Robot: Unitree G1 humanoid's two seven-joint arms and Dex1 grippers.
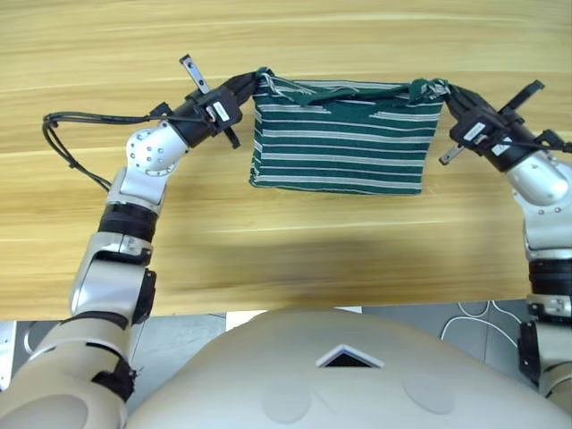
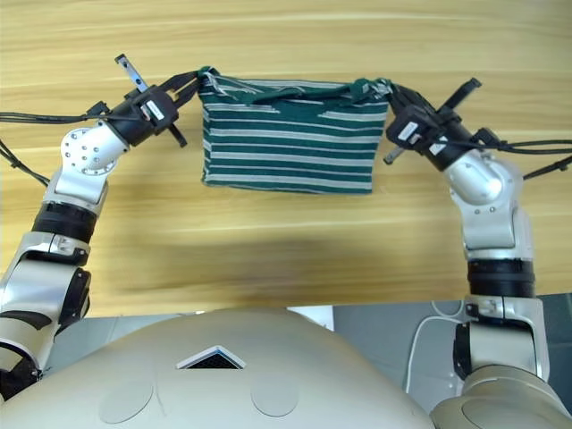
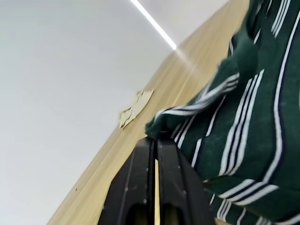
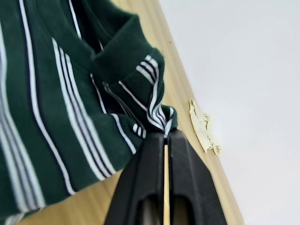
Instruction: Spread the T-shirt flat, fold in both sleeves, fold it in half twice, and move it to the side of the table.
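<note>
1. Folding in half looks to be the step in hand. The dark green T-shirt with thin white stripes (image 1: 338, 143) is already a compact rectangle with no sleeve sticking out, and it is held by its two far corners over the pale wooden table (image 1: 268, 36).
2. The left jaws are closed on the corner at the robot's left. The wrist view shows bunched cloth pinched at the tips, with barely a slit between them.
3. The right jaws are clamped the same way on the opposite corner.
4. The top edge runs fairly taut between the two grips. I cannot tell whether the near edge rests on the table.
5. The next move probably calls for both arms to travel together at even tension, lay the held edge squarely down on the table at the far side, and only then let go.
</note>
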